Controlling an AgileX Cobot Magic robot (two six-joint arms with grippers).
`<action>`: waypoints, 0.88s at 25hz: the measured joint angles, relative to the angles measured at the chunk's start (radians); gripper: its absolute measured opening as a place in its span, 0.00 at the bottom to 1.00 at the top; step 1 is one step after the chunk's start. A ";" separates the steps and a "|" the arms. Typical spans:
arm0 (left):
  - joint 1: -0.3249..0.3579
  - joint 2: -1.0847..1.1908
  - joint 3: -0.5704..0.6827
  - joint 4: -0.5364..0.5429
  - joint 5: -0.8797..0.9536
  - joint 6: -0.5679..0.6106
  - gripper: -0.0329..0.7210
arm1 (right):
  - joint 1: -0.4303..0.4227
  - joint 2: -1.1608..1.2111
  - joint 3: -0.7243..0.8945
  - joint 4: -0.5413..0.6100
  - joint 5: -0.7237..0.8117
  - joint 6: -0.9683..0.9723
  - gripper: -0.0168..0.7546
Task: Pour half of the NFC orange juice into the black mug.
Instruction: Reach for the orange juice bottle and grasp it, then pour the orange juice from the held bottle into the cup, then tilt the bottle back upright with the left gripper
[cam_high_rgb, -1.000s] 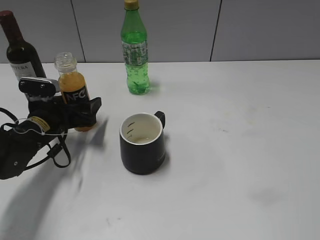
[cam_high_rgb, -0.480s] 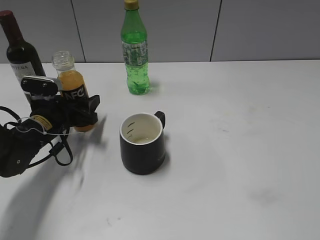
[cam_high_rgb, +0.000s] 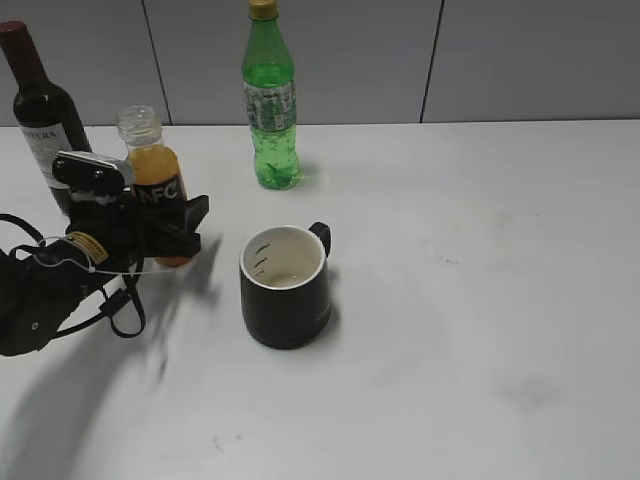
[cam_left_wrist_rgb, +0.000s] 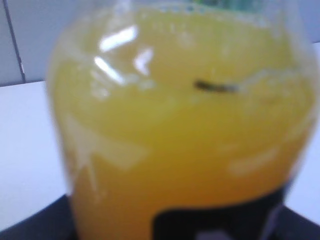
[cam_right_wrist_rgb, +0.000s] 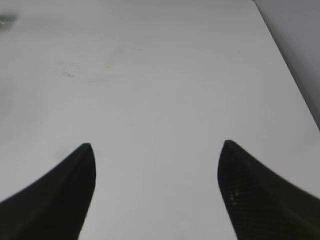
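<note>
Left gripper (cam_high_rgb: 165, 228) clamped on the juice (cam_high_rgb: 158, 180), bottle upright and uncapped, left of the mug (cam_high_rgb: 285, 286) and clear of it; wrist cam is filled with orange liquid and the label's top edge. Right gripper (cam_right_wrist_rgb: 156, 155) has fingers spread wide over bare table (cam_right_wrist_rgb: 165, 90). Green bottle (cam_high_rgb: 270, 100) behind the mug, wine bottle (cam_high_rgb: 40, 110) behind-left of the juice.

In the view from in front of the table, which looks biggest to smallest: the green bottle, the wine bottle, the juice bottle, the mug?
1. Green bottle, tallest.
2. Wine bottle, though partly cut off and hidden.
3. Juice bottle and mug look similar; the mug is nearer, so unsure.
</note>
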 joint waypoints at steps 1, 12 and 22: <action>0.000 -0.003 0.000 0.010 0.004 0.000 0.67 | 0.000 0.000 0.000 0.000 0.000 0.000 0.77; 0.000 -0.181 0.037 0.105 0.092 0.164 0.67 | 0.000 0.000 0.000 0.000 0.000 0.000 0.77; -0.005 -0.220 0.037 0.155 0.197 0.296 0.67 | 0.000 0.000 0.000 0.000 0.000 0.000 0.77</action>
